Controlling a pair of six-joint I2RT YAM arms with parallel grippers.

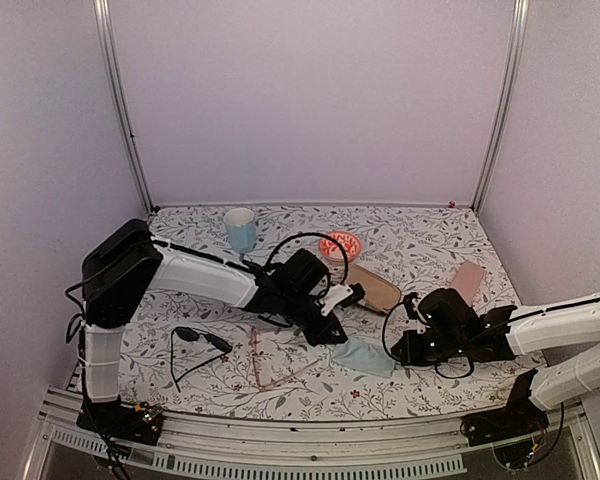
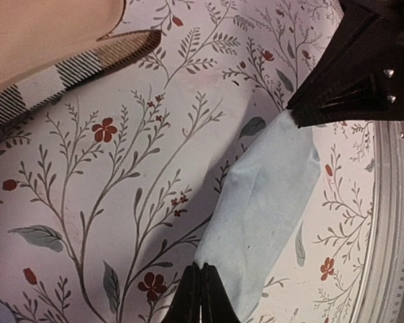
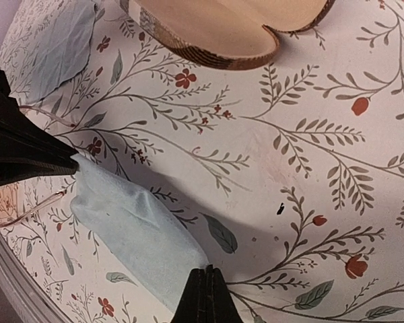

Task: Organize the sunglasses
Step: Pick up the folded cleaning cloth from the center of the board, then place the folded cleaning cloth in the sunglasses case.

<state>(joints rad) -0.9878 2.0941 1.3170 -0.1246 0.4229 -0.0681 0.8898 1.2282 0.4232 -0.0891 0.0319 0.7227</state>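
left claw (image 2: 200, 270) and right claw (image 3: 205, 272) each pinched shut on an end of the blue cloth (image 2: 262, 202), brown case (image 3: 215, 33) cropped in wrist cams, black sunglasses (image 1: 202, 340) only in top view, pinkish frame (image 1: 270, 365) faint

Black sunglasses (image 1: 190, 335) near left, brown case (image 1: 376, 288) mid-table, bare table (image 1: 420, 230) at back right.

The table cover (image 2: 87, 202) is presenting a smooth, matt surface printed with leaves and flowers. The blue cloth (image 2: 262, 202) is showing a soft, matt textile face that is creasing gently. The open case (image 3: 215, 27) is displaying a smooth tan lining and a woven-looking checked rim. The black sunglasses (image 1: 202, 338) are reading as dark plastic, and the pinkish frame (image 1: 260, 362) is appearing thin and see-through. The edge rail (image 1: 280, 435) is showing grey metal with a dull sheen. The left gripper (image 2: 200, 269) is looking matt black.
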